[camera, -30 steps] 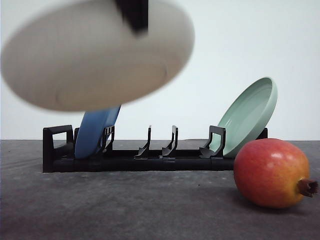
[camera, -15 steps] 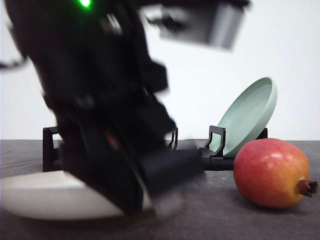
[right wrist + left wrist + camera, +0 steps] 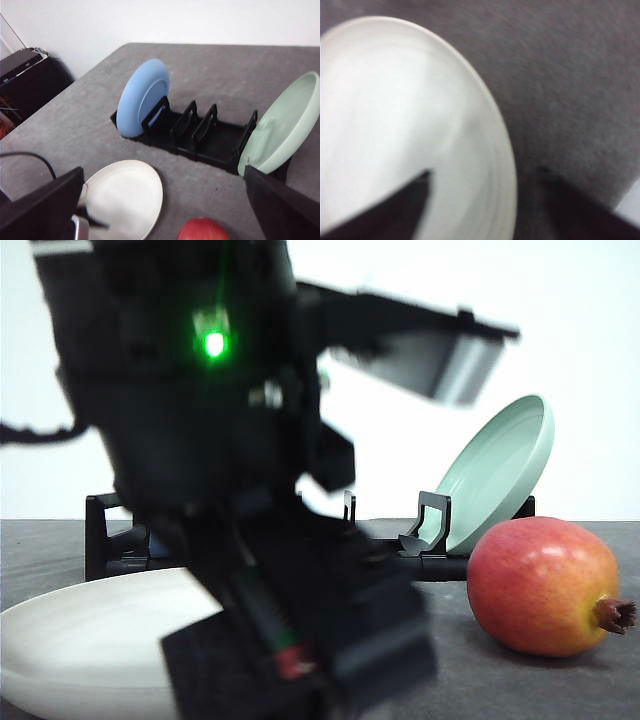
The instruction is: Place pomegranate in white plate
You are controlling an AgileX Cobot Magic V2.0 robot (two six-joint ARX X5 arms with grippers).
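The pomegranate lies on its side on the table, right of the white plate, its dark crown pointing right. The left gripper straddles the flat plate's rim, spread. The right gripper is spread too.

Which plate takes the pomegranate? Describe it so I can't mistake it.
Start at the black dish rack, where the blue plate and pale green plate stand on edge. In front of it, the white plate lies flat on the grey table: the one off the rack.
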